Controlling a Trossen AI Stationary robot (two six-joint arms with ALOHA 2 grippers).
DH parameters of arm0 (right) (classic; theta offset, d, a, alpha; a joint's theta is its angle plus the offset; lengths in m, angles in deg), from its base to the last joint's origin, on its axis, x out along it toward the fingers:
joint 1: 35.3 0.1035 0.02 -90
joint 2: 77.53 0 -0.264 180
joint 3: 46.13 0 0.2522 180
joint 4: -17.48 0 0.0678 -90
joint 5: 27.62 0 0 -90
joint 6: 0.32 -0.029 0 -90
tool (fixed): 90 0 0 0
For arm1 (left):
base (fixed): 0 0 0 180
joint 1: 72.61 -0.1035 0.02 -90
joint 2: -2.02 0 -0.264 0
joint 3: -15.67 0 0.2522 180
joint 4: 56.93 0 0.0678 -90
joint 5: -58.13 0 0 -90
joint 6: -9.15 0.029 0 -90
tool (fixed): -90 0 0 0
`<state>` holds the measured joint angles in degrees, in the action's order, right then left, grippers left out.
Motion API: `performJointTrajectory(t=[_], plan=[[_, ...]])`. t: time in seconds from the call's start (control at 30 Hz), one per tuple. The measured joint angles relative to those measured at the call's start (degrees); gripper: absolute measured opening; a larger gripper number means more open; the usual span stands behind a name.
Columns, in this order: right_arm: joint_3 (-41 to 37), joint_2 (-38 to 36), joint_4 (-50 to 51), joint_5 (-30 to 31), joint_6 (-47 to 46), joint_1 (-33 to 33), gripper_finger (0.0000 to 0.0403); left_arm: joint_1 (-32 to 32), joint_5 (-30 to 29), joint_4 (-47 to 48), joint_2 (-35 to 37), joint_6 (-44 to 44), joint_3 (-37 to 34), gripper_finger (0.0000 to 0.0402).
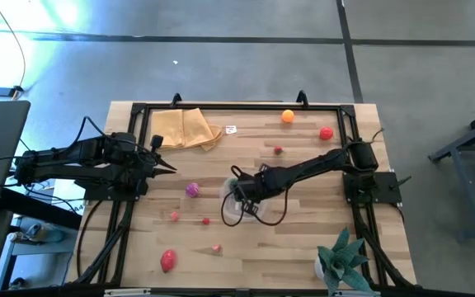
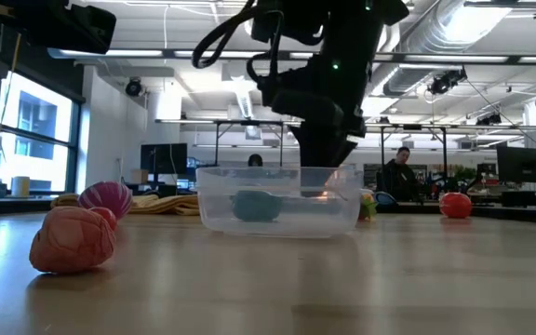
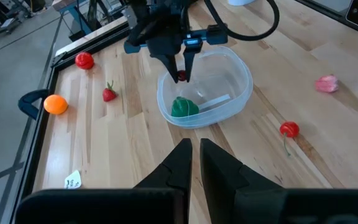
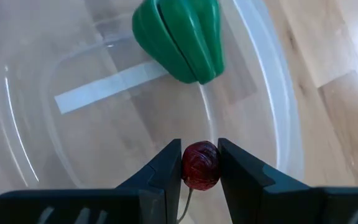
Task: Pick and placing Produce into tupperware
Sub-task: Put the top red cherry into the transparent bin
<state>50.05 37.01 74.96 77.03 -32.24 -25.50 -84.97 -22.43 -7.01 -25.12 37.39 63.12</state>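
The clear round tub (image 1: 231,213) stands mid-table, with a green toy pepper (image 4: 179,37) lying on its floor. My right gripper (image 4: 201,165) hangs over the tub's inside, pointing down, shut on a small dark red ball-shaped fruit (image 4: 201,167). In the left wrist view the right gripper (image 3: 182,71) reaches down inside the tub's rim (image 3: 244,74). My left gripper (image 1: 171,167) waits near the table's left side, shut, touching nothing. Loose produce lies around: a magenta piece (image 1: 192,190), an orange one (image 1: 288,116), a red one (image 1: 326,133). My right gripper pinches the dark red fruit (image 4: 201,180) between its two fingers, one on each side of the ball. The fingers (image 3: 188,62) come from above, pointing down into the tub. The fruit is lifted clear of the tub's floor, and a thin stem (image 4: 185,202) runs back between the fingers.
A tan cloth (image 1: 186,129) lies at the far left. A spiky green potted plant (image 1: 342,257) stands at the near right corner. More small toys: a strawberry (image 1: 278,149), red (image 1: 168,261) and pink pieces (image 1: 216,247) toward the near edge. A black frame (image 1: 138,107) borders the table.
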Motion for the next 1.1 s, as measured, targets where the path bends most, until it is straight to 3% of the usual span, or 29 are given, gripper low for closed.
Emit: performJointTrajectory(t=[0.83, 1.1], plan=[[-2.72, 0.87, -5.79, -1.88, 0.89, -0.1, 0.009, 0.0, -0.02, -0.01, 0.02, 0.01, 0.0, 0.0024], [-2.72, 0.92, -5.87, -1.29, 0.88, -0.44, 0.0121, 0.0, -0.02, 0.0, 0.02, 0.01, 0.0, 0.0024]])
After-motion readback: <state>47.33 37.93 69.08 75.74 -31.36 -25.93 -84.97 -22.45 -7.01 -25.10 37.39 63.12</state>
